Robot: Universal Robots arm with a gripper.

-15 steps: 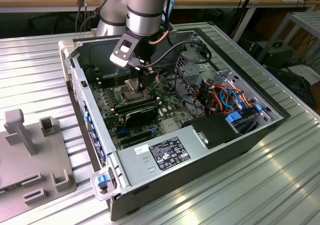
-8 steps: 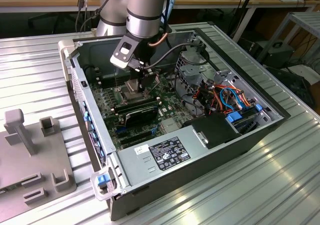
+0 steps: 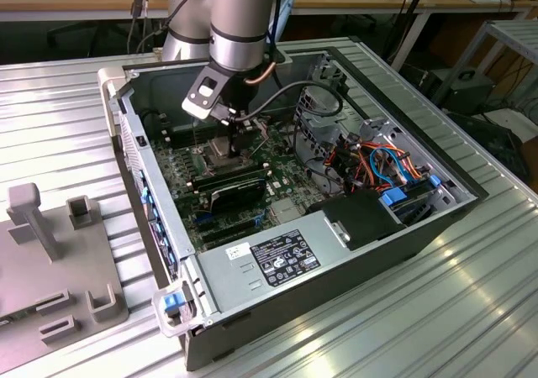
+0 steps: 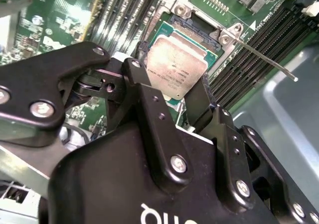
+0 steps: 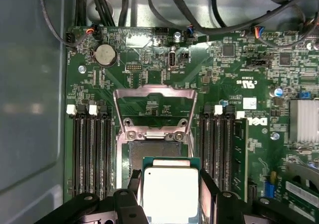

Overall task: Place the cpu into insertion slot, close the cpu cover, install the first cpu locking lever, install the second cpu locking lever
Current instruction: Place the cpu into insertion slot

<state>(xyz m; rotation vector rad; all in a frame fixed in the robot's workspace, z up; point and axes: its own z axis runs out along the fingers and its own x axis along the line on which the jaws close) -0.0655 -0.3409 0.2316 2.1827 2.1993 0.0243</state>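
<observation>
My gripper (image 4: 167, 87) is shut on the cpu (image 4: 177, 67), a flat square chip with a dull silver-beige top on a green edge. The black fingers (image 4: 137, 79) press its two opposite sides. In the first wrist view the cpu (image 5: 169, 194) hangs just above the insertion slot (image 5: 149, 147), whose dark centre and silver rim show past the chip's far edge. The cpu cover (image 5: 154, 90) stands swung open beyond the slot. A thin metal lever (image 4: 264, 59) sticks out beside the slot. In the exterior view the gripper (image 3: 229, 141) is low inside the computer case.
Long black memory slots (image 5: 92, 154) flank the socket on both sides. Case walls (image 3: 139, 155), cable bundles (image 3: 382, 164) and a grey power supply (image 3: 286, 256) surround the motherboard. Grey fixtures (image 3: 50, 252) stand on the ribbed table at the exterior view's left.
</observation>
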